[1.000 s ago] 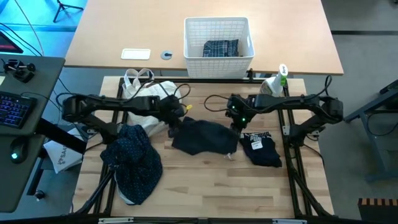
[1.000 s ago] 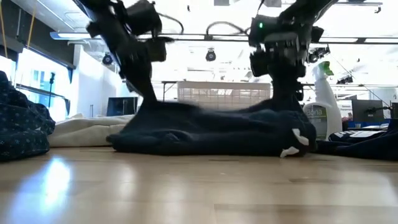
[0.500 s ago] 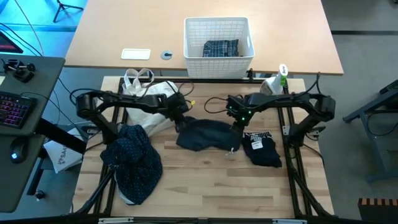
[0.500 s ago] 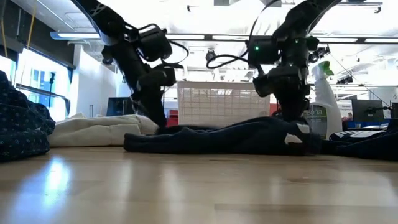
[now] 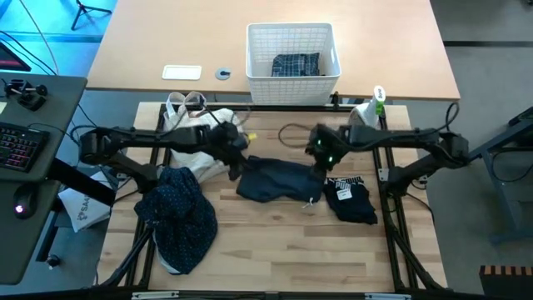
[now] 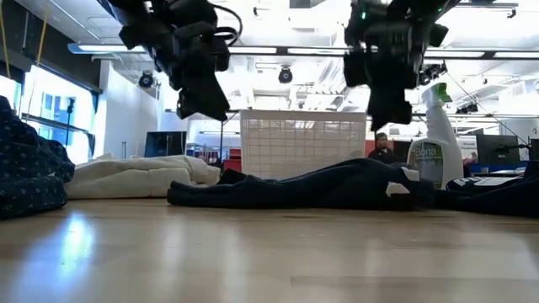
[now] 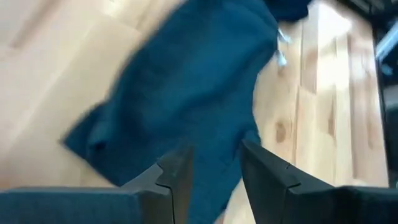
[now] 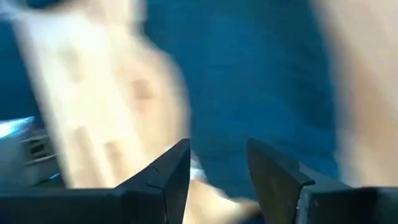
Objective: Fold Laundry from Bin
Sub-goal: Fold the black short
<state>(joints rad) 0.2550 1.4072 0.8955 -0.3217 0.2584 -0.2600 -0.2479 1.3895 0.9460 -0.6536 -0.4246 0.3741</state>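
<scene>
Both grippers, left [image 6: 202, 105] and right [image 6: 389, 114], now hang parted and empty above the plain dark navy garment [image 5: 277, 180], which lies released, flat on the wooden table [image 5: 275, 250].

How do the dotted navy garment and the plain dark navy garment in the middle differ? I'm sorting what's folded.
The dotted navy shirt sits bunched in a tall heap at the table's left; the plain dark navy piece lies spread low and flat at the centre. The dotted one shows tiny white dots; the plain one shows none. Both are dark blue, soft and lying free of either pincer.
</scene>
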